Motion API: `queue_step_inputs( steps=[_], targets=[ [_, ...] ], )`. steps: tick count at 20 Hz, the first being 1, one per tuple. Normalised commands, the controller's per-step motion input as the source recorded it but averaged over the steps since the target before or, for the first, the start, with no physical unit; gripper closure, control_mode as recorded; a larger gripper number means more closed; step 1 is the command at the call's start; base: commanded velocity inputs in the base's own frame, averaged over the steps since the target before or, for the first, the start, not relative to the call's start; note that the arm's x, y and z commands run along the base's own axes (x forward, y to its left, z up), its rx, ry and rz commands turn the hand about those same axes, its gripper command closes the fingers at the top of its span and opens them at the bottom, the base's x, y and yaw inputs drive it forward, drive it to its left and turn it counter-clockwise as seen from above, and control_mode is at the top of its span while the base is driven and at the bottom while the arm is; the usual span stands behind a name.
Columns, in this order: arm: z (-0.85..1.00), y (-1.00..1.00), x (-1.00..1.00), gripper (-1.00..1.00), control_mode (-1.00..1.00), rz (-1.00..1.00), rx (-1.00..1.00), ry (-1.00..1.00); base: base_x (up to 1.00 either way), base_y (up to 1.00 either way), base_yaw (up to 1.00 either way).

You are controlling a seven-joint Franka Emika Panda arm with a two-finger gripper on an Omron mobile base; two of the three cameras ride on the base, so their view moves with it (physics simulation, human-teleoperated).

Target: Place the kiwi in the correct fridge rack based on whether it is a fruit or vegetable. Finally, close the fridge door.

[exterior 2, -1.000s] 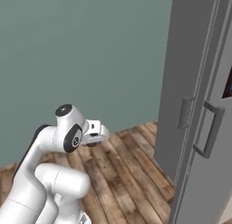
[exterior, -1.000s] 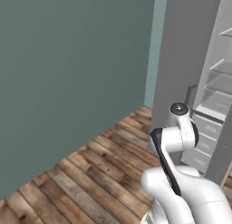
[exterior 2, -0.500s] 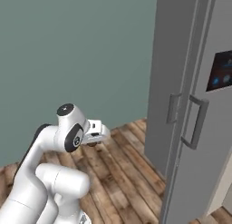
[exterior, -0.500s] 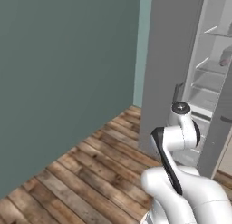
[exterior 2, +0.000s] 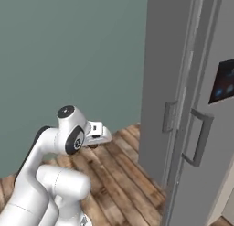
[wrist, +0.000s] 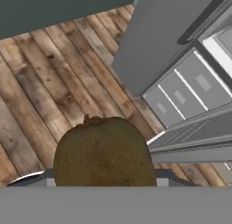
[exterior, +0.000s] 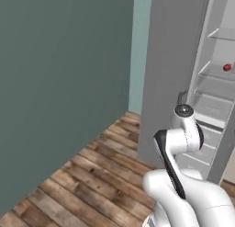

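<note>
Carrying: the jaws [wrist: 105,184] were clamped on the kiwi [wrist: 105,156], the brown fruit bulging between them in the hand view, above the wooden floor [wrist: 41,82].
Fridge: ahead of the jaws stood the open fridge [exterior: 215,97], its door [exterior 2: 169,83] swung out beside them; shelves [exterior: 220,72] and lower drawers [wrist: 186,94] lay beyond the kiwi, well apart from it.
Other item: a small red thing [exterior: 227,67] sat on one upper shelf; what it was could not be told.
Risk, drop: the kiwi was round and held at the tips only, so a jolt as the base drove could have rolled it out onto the floor.
Risk, collision: the door edge stood close to the arm's path; a wide swing toward the shelves could have struck it.
Risk, wrong rack: the fruit rack was not marked in these views, so the kiwi might have landed among vegetables.
Remaining: placing, then shutting the door.
</note>
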Motion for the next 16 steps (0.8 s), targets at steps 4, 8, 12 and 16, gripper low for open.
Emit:
queue_step_inputs(
  steps=[4, 8, 12, 16],
  targets=[
    [0.0, 0.0, 0.0, 1.0, 1.0, 0.0, 0.0, 0.0, 0.84, 0.25, 0.0],
    [0.0, 0.0, 0.0, 1.0, 1.0, 0.0, 0.0, 0.0, 0.29, 0.36, -0.39],
    [0.0, 0.0, 0.0, 1.0, 1.0, 0.0, 0.0, 0.0, 0.21, 0.54, -0.59],
    [0.0, 0.0, 0.0, 1.0, 1.0, 0.0, 0.0, 0.0, 0.38, 0.47, -0.58]
  ],
)
